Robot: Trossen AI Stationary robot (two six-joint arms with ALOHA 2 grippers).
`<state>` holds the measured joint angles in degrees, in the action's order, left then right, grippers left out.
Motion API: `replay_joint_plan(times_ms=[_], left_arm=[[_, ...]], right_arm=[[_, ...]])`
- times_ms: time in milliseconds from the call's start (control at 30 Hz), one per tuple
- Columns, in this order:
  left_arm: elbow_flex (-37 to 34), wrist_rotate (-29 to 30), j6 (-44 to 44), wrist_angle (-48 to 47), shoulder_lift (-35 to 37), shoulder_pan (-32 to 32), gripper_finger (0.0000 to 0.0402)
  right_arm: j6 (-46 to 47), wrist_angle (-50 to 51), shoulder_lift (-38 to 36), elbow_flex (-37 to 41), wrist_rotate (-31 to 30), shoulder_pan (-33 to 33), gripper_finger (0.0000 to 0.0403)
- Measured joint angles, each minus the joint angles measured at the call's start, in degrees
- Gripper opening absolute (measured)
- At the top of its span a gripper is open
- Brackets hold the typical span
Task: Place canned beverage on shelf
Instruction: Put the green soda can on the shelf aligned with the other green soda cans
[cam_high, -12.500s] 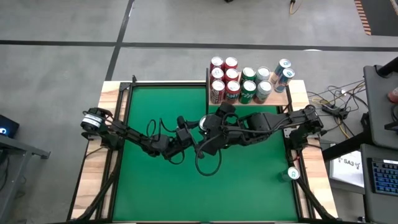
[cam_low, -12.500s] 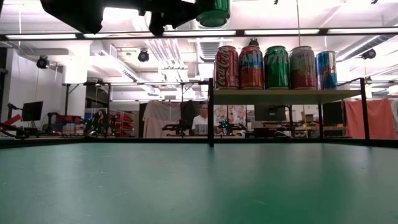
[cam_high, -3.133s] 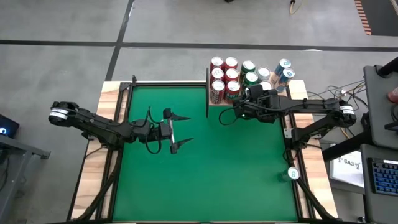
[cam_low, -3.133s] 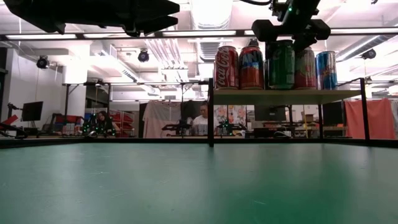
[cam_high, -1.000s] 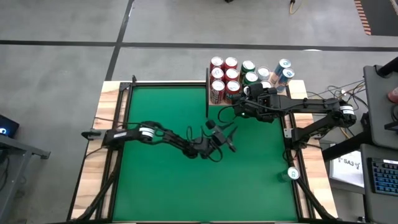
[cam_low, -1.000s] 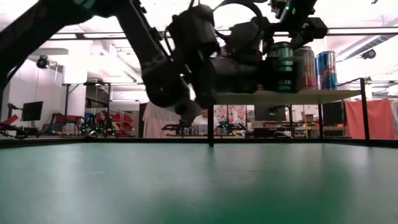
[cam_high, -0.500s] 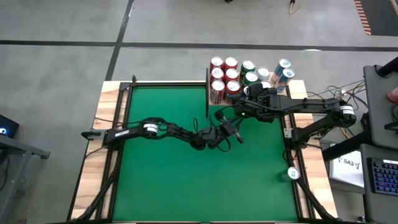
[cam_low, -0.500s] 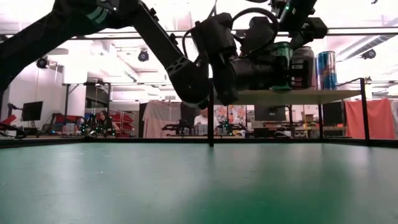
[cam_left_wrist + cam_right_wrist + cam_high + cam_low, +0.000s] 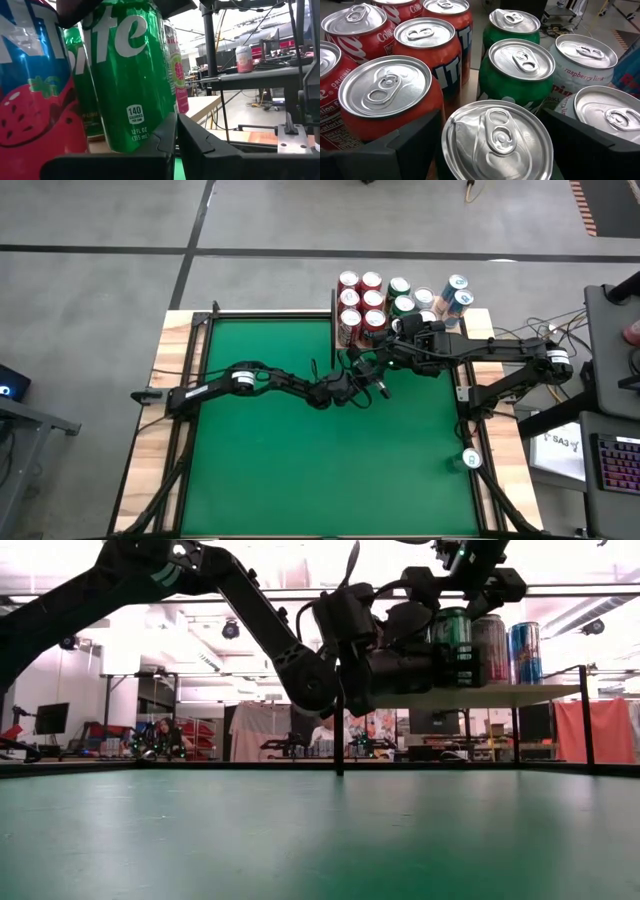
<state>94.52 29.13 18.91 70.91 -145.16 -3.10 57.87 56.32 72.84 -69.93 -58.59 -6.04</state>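
left gripper (image 9: 372,383) swung in to the light-wood shelf (image 9: 452,335), fingers together | right gripper (image 9: 388,348) straddles green Sprite can (image 9: 497,142), jaws apart | risk: left bumps can, toppling neighbours

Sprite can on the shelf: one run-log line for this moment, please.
right gripper: open around Sprite can | can: on shelf | left gripper: shut, empty, beside can

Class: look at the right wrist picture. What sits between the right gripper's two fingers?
A green can stands on the shelf between the right gripper's open fingers, lid up. The right wrist view shows this best.
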Motion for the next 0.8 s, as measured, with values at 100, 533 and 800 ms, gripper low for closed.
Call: replay_joint_plan(times_ms=[100,533,800], left_arm=[[0.4,0.3,-0.2,-0.5,0.0,-0.2,0.0],[5.3,3.1,-0.3,-8.3,0.0,-0.7,0.0],[5.3,6.2,-1.1,-8.3,0.0,-0.7,0.0]], right_arm=[[0.0,0.0,0.0,0.0,0.0,0.0,0.0327],[-0.9,0.0,0.0,-0.4,-0.1,0.2,0.0327],[-2.2,0.4,-0.1,-1.7,0.2,0.2,0.0327]])
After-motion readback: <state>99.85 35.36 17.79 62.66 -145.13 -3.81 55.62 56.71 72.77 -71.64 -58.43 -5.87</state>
